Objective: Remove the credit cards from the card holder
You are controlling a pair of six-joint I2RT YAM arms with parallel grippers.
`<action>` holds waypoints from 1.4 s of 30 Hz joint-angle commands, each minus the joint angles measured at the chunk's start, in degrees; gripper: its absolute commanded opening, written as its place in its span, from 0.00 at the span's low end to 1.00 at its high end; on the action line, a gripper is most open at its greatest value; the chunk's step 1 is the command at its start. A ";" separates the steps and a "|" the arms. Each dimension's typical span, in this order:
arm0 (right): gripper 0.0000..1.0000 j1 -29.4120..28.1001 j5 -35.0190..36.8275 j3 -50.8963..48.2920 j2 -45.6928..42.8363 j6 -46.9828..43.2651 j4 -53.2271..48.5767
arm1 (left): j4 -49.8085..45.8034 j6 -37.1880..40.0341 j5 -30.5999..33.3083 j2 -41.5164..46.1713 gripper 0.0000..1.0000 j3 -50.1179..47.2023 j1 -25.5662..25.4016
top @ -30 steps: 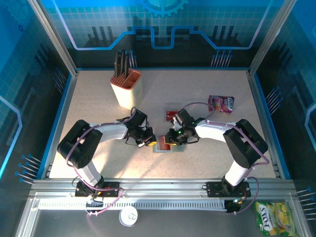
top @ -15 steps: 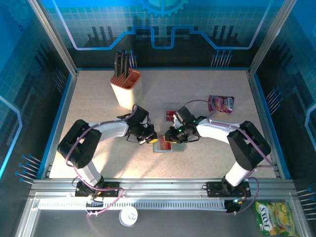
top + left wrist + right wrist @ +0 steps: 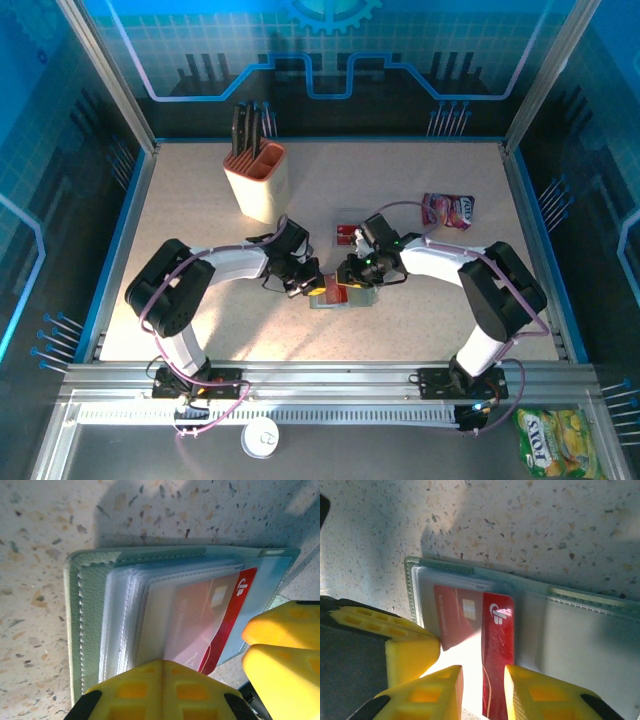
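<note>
The card holder [image 3: 86,630] is lying open and flat on the counter [image 3: 190,225], and it is the nearest of the things to the arms. The left hand [image 3: 162,672] is coming onto the near edge of its left panel. Its fingers are pressed together with nothing between them, and they seem to be pressing the stack of clear sleeves [image 3: 122,615] down.

The right hand [image 3: 482,670] is working over the same panel, just to the right of the left one. Its fingers are parted a little and are standing on either side of the red card [image 3: 497,630]. I am not seeing them closing on it.

This card is sitting partly in its sleeve, and one bright strip of it is sticking out toward the fold of the card holder. I am judging the card as light, thin and stiff, with a glossy face that is probably slippery. The sleeve is soft and is probably clinging to it. The card holder is also soft and light, so it is likely to slide or lift with the card unless it is pinned. The free strip is the best place to take hold, pinching across the thin edge.

Just beyond the card holder, something flat and red [image 3: 345,236] is lying on the counter, and it looks like another card. Farther off, a snack packet [image 3: 448,210] is lying to the right and a knife block [image 3: 257,182] is standing to the left.
</note>
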State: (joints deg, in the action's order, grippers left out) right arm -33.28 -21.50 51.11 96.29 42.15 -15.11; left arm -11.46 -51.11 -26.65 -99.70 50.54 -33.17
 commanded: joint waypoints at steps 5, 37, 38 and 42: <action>0.30 0.76 -1.97 0.06 2.71 -0.88 1.38 | -3.63 -0.49 1.07 -1.64 0.00 0.92 -0.29; 0.27 2.01 -5.97 -3.28 1.22 1.20 5.41 | -7.17 0.53 1.96 -2.69 0.00 3.00 -0.26; 0.26 1.98 -6.01 -3.50 1.02 1.41 5.68 | -7.11 0.52 1.98 -2.67 0.00 3.03 -0.27; 0.23 2.24 -6.57 -4.01 0.55 1.96 6.66 | -7.17 0.50 2.05 -2.59 0.00 2.90 -0.32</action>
State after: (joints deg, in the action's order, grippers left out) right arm -31.79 -26.26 47.81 98.35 43.11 -9.85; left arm -15.33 -51.03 -26.39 -100.84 53.01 -33.19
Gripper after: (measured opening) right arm 0.234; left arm 0.054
